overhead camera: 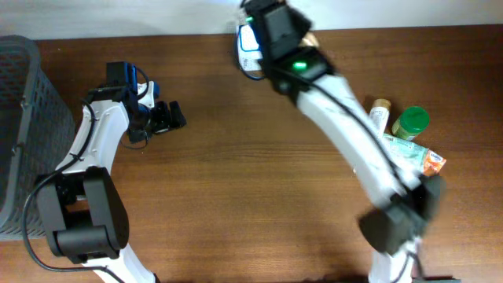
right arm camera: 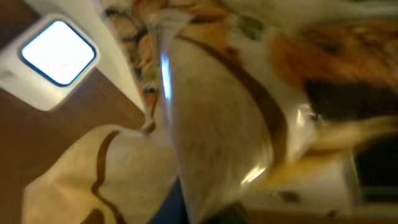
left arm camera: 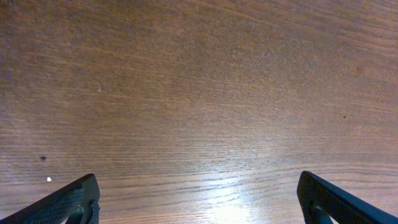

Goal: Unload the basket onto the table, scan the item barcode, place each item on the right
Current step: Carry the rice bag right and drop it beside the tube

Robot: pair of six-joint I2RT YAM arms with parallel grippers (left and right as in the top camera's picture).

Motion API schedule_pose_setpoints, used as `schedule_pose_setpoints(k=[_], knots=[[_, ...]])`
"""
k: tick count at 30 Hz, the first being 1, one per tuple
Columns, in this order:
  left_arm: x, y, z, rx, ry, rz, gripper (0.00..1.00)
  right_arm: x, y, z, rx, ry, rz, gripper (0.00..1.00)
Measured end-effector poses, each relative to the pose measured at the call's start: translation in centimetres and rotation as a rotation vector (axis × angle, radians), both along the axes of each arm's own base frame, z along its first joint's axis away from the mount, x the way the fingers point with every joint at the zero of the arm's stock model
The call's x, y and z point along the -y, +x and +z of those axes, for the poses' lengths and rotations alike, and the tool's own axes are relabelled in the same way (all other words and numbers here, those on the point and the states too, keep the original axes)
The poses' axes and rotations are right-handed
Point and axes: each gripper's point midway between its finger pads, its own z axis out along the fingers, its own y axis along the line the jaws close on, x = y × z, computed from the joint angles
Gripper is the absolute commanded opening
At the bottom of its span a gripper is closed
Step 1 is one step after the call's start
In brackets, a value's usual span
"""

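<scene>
1. Brown wood-grain table [overhead camera: 251, 173] carries the whole work area; a pale wall strip [overhead camera: 118, 16] runs along its far edge.
2. Step in hand, by judgement: carrying the item away from the reader to the items at the right. The right pincer [overhead camera: 271, 35] is fully closed and appears to have the snack packet [right arm camera: 236, 124] pinched in it. The crinkled cream-and-brown film fills the right wrist view, so the fingers themselves are hidden.
3. The barcode scanner [right arm camera: 57, 53], a white box with a lit window, sits on the table just beyond the right pincer, up and to the left of the packet in the wrist view. Packet and scanner window are near each other but not aligned.
4. No barcode can be made out on the blurred film; which face carries it cannot be told.
5. Next move calls for bringing the packet further right, away from the lit window, then letting it go by the other items.
6. The left pincer [overhead camera: 167, 118] stands wide open and empty, its fingers [left arm camera: 68, 202] hovering over bare wood, well apart from the right pincer.
7. Behind the right pincer, beside its arm, wait a green-lidded jar [overhead camera: 411, 122], a small tube [overhead camera: 380, 114] and an orange pouch [overhead camera: 428, 163].
8. A grey mesh basket [overhead camera: 20, 118] stands beyond the left pincer at the table's edge.
</scene>
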Motion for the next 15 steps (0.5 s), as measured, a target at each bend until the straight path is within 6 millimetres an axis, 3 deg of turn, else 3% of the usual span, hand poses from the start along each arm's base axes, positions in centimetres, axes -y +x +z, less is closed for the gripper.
schedule_pose_setpoints(k=[1, 3, 6, 8, 12, 14, 15], knots=[[0.0, 0.0, 0.0, -0.001, 0.0, 0.0, 0.99, 0.6, -2.3, 1.3, -0.026, 0.092, -0.002, 0.04], [0.0, 0.0, 0.0, -0.001, 0.001, 0.0, 0.99, 1.4, -5.6, 2.2, -0.087, 0.245, -0.019, 0.04], [0.0, 0.0, 0.0, -0.001, 0.002, 0.001, 0.99, 2.9, -10.0, 1.3, -0.245, 0.494, -0.091, 0.04], [0.0, 0.0, 0.0, -0.002, 0.002, 0.001, 0.99, 4.7, -11.8, -1.1, -0.392, 0.62, -0.186, 0.04], [0.0, 0.0, 0.0, -0.001, 0.002, 0.001, 0.99, 8.4, -11.8, -5.7, -0.553, 0.753, -0.359, 0.04], [0.0, 0.0, 0.0, -0.001, 0.002, 0.001, 0.99, 10.6, -11.7, -8.7, -0.615, 0.784, -0.456, 0.04], [0.0, 0.0, 0.0, -0.001, 0.002, 0.001, 0.99, 12.1, -11.7, -11.5, -0.66, 0.791, -0.525, 0.04]])
